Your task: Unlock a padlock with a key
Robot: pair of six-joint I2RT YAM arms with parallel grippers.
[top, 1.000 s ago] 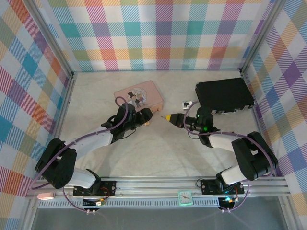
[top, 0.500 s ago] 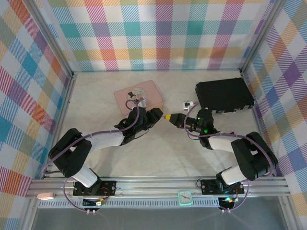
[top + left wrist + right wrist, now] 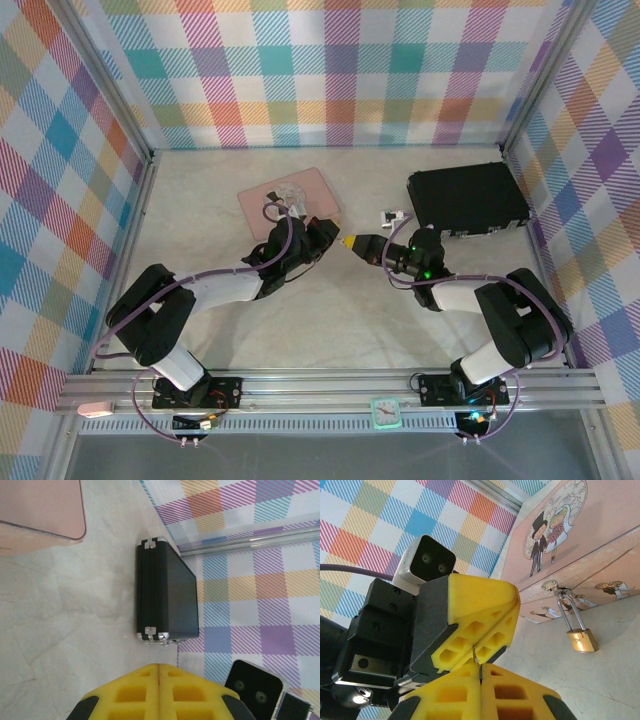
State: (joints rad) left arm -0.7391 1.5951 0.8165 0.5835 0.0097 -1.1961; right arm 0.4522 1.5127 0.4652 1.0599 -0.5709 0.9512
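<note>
The padlock (image 3: pixel 581 641) hangs from the front clasp of the tin (image 3: pixel 600 545). Just beside the tin, the left claw (image 3: pixel 159 672) and right claw (image 3: pixel 480 675) meet tip to tip, each pressed together.

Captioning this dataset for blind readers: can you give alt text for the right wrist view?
The shut right gripper meets the shut left gripper tip to tip. Beyond, a small brass padlock hangs from the hasp of a pink tin.
</note>
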